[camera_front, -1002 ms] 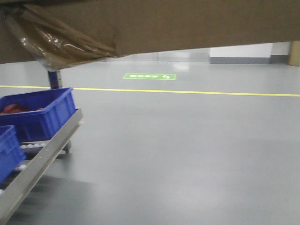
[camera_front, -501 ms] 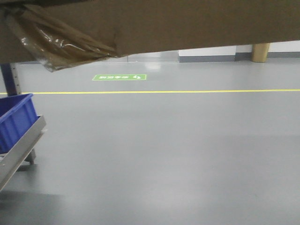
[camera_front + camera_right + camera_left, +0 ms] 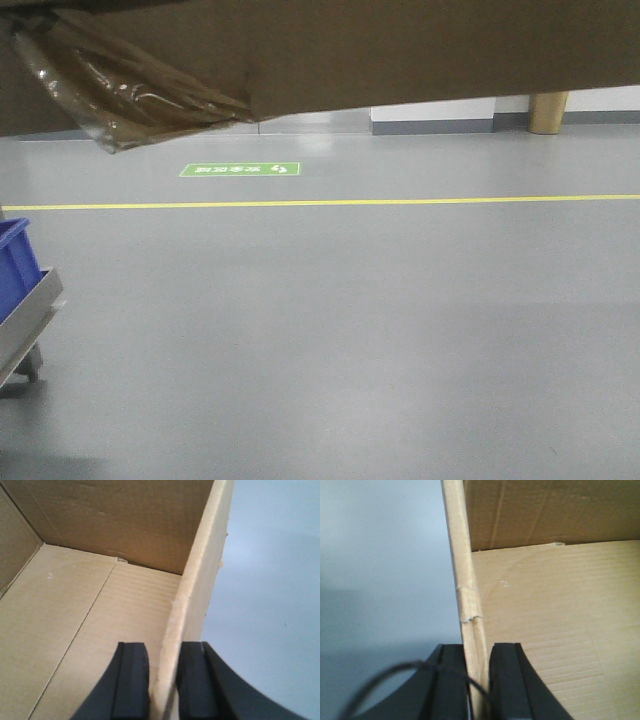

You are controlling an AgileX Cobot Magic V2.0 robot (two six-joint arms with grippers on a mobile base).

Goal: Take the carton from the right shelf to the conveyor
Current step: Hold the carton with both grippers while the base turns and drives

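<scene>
**Inspector:** Where is the carton?

**Operator:** The carton is held aloft and fills the top of the front view, above the grey floor. No conveyor is in sight.

**Inspector:** Grip and pose?

**Operator:** My left claw pinches the left wall, one pad inside and one outside. My right claw pinches the right wall likewise — both seem to reach down over the rim.

**Inspector:** Recommendation?

**Operator:** A carrying step, I judge — hold both claws level, evenly apart, so the thin walls don't buckle.
</scene>
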